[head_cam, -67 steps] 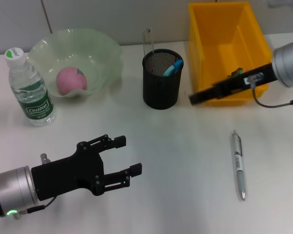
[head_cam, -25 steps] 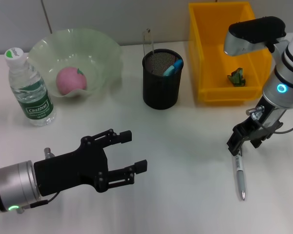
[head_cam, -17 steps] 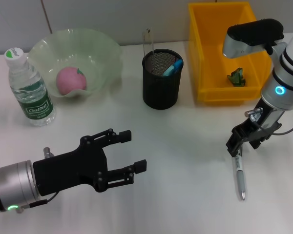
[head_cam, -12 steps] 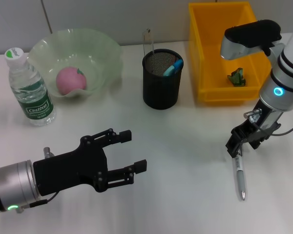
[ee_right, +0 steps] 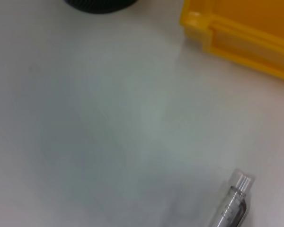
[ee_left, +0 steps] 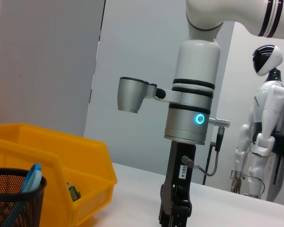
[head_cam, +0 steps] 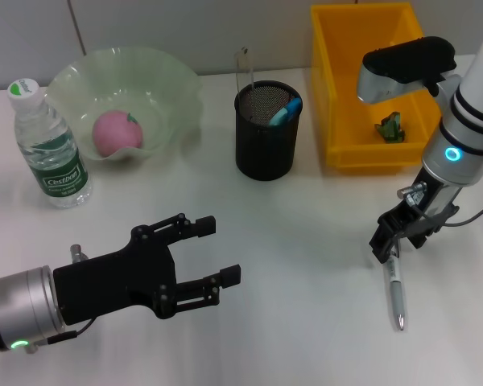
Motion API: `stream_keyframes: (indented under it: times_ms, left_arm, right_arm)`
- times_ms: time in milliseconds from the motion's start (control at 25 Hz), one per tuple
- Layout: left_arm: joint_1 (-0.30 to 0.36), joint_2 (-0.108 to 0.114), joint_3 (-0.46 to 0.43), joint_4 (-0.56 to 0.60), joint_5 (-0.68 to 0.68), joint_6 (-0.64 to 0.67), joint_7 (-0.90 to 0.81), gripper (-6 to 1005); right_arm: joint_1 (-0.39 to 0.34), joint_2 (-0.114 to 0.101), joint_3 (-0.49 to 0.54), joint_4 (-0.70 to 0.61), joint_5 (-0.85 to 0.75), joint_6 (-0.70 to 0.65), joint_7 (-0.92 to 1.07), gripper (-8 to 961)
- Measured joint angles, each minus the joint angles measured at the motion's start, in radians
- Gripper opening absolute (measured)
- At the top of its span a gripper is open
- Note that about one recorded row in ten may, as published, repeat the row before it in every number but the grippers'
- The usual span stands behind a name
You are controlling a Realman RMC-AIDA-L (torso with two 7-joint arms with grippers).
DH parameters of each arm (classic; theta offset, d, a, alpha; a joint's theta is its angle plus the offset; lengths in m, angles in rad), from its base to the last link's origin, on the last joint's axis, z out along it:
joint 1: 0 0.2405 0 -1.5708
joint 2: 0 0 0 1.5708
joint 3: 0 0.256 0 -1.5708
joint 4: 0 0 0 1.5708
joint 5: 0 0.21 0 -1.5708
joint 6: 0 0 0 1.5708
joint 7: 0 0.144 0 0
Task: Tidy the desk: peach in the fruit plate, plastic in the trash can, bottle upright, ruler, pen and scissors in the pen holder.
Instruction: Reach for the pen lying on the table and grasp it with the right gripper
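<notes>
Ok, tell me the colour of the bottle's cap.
The bottle's cap is white with a green top, clearest in the head view.

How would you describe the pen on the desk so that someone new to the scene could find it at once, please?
Start at the yellow bin at the far right of the desk. In front of it, the right hand reaches down, and the pen lies on the desk directly under it. It is a slim silver stick, the only loose item there, unlike the blue-tipped one standing in the black mesh cup.
</notes>
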Motion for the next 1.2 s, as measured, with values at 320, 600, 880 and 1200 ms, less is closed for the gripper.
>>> stream_keyframes:
  times_ms: [320,600,880,1200]
  left_arm:
    - [0.001,0.0,0.001,0.0,0.0,0.0,0.001,798]
    - [0.001,0.0,0.0,0.0,0.0,0.002,0.002,798]
    - [0.004,0.001,-0.002,0.0,0.0,0.002,0.006,798]
    - [0.005,0.003,-0.004,0.0,0.0,0.002,0.007,799]
  right_arm:
    - [0.002,0.0,-0.013,0.005,0.0,0.002,-0.001,624]
    - [0.002,0.0,-0.023,0.015,0.0,0.015,0.001,589]
    - [0.002,0.0,-0.034,0.017,-0.001,0.015,0.003,520]
    - [0.004,0.0,-0.037,0.017,-0.001,0.016,0.003,467]
